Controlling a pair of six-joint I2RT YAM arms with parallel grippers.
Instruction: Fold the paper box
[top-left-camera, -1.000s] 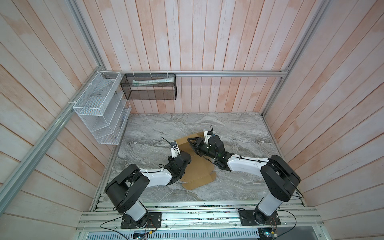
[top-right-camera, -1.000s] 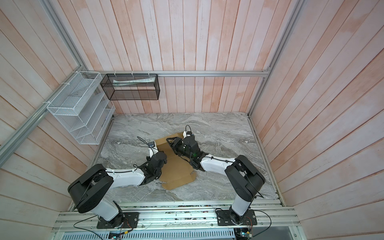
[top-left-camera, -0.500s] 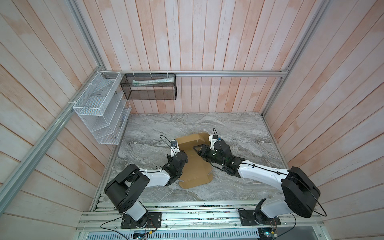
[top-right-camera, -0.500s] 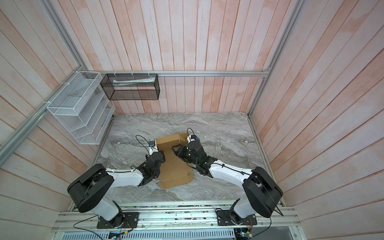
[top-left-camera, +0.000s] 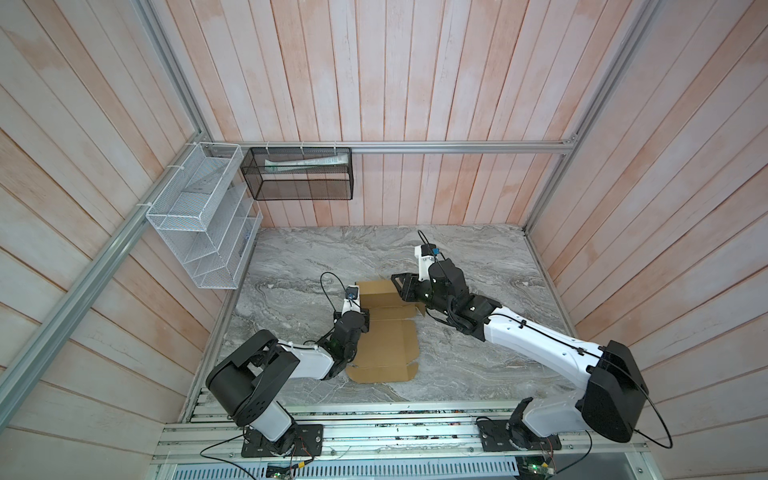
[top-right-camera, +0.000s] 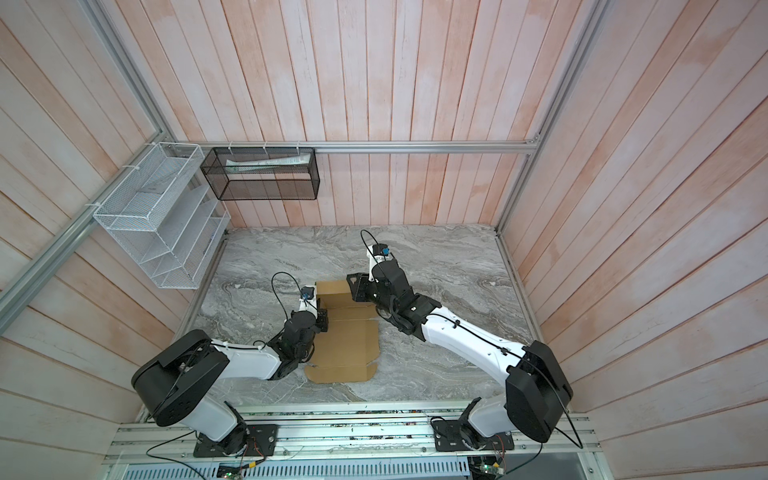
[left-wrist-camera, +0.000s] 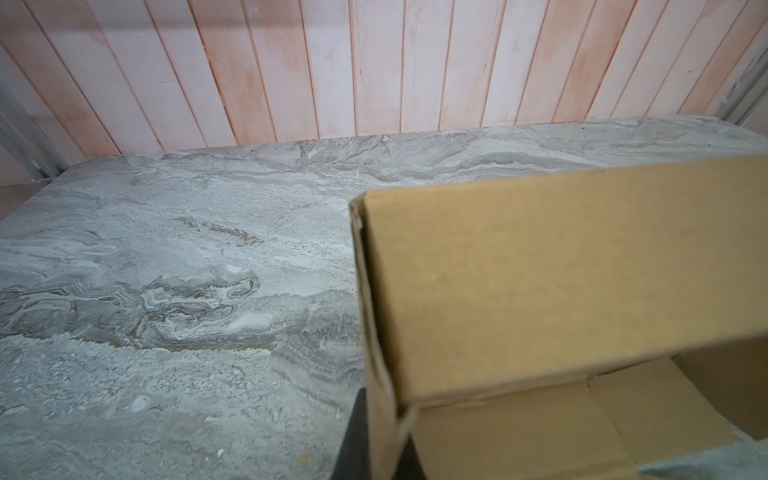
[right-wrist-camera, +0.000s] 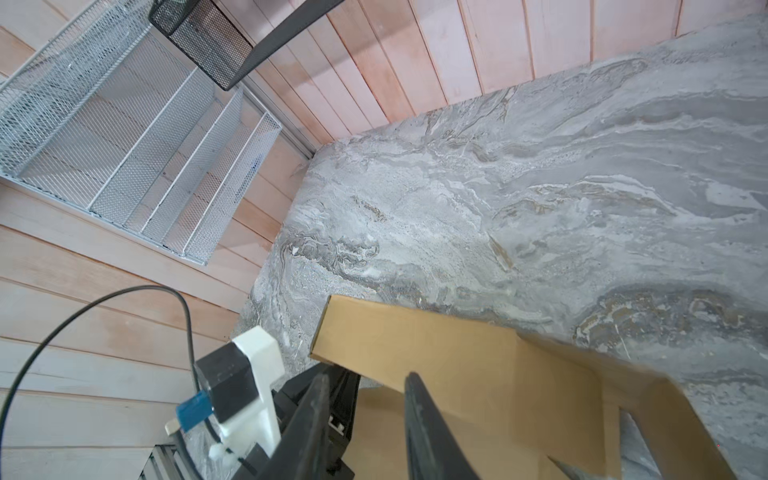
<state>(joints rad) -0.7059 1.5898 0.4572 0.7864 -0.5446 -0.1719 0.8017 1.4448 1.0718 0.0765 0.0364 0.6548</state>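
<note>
The paper box (top-left-camera: 388, 338), a plain brown die-cut sheet of corrugated cardboard, lies mostly flat on the near middle of the grey veined marble table (top-left-camera: 478, 257), with its far panel (top-left-camera: 376, 293) stood up from the rest. The step in hand looks to be raising and squaring that far wall. It should go best with the crease pinned low while the panel is pushed evenly along its top edge, so that the sheet neither slides nor bows. The left gripper (top-left-camera: 363, 319), its black fingers pressed together, pinches the left end of the raised far panel. The right gripper (top-left-camera: 400, 286), jaws parted, sits at the panel's right end; whether it touches the cardboard cannot be told.
</note>
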